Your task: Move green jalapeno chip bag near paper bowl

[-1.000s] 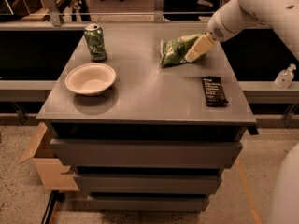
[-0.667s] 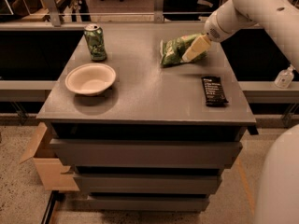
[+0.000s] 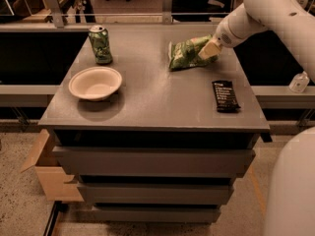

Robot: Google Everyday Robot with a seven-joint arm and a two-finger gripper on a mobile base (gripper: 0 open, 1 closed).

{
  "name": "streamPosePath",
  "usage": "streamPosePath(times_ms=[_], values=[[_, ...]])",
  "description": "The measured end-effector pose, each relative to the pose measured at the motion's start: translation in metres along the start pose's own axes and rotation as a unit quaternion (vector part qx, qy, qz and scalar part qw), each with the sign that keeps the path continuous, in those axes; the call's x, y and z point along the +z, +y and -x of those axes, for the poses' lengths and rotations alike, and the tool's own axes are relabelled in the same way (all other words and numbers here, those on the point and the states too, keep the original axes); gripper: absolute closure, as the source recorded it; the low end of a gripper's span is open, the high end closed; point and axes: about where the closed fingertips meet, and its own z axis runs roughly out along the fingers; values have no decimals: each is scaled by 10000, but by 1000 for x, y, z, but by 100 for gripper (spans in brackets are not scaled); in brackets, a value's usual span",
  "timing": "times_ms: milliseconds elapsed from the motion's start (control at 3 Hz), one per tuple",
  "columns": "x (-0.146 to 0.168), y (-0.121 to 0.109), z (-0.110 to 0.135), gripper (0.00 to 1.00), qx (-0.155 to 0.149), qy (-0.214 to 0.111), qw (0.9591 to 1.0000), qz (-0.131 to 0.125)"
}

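The green jalapeno chip bag [image 3: 186, 53] lies crinkled at the back right of the grey table top. My gripper [image 3: 209, 49] reaches in from the right and is closing on the bag's right end, which is raised a little off the table. The cream paper bowl [image 3: 95, 83] sits empty at the front left of the table, well apart from the bag.
A green soda can [image 3: 100, 44] stands upright just behind the bowl. A flat black snack bar [image 3: 225, 95] lies at the right, in front of the bag. The table [image 3: 157, 107] has drawers below. A cardboard box [image 3: 47, 173] sits on the floor at the left.
The gripper stays at the bag's right end and the bag has hardly moved. The arm's upper part has shifted slightly.
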Motion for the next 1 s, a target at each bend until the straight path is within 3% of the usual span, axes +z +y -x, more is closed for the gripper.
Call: streamPosePath(times_ms=[333,667,1000], values=[[5,3,-1,70,-14,-12,10000,71],[-8,5,16,95,-182,-307,9994,3],[-53,8,57,100,-522,-1060,9927,-233]])
